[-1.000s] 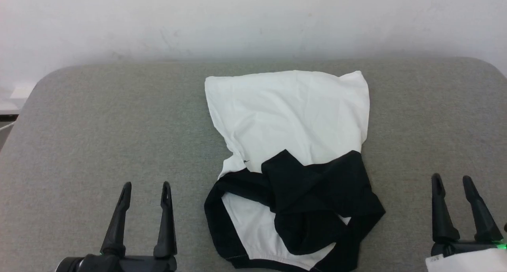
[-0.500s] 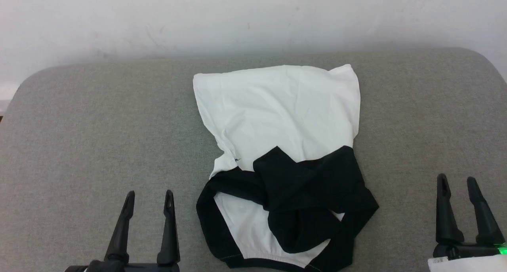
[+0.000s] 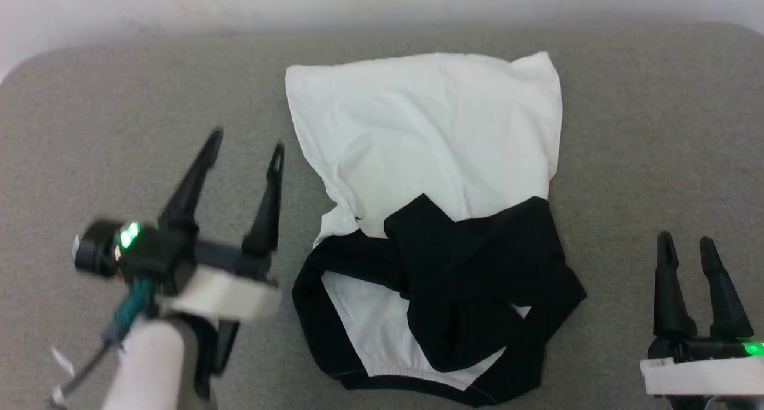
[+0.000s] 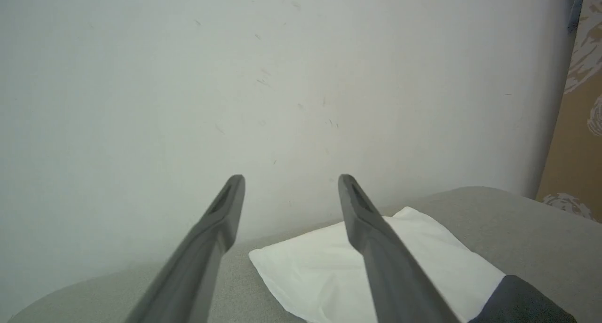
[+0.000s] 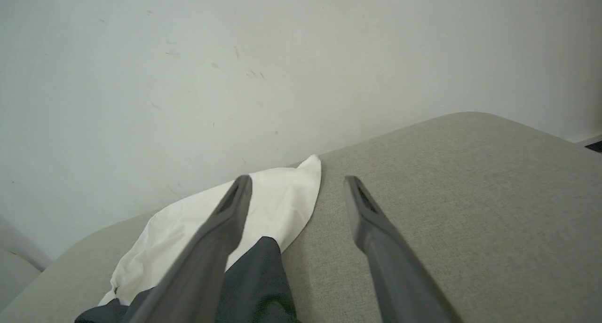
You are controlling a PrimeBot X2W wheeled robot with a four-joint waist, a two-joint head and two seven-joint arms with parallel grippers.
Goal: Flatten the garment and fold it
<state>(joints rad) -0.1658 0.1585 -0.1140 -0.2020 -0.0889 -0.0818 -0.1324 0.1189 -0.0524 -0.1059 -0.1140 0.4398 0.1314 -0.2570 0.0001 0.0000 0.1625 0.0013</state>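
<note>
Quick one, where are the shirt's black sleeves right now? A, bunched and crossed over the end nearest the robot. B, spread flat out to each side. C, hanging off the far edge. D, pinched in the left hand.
A: the black sleeves lie piled across the near end of the garment; the left hand and right hand are open, holding nothing.

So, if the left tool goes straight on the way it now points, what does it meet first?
Probably the plain white wall. The open left tool aims above the far corner of the white T-shirt with black sleeves, not at it. Depth is unclear, so this is only likely.
</note>
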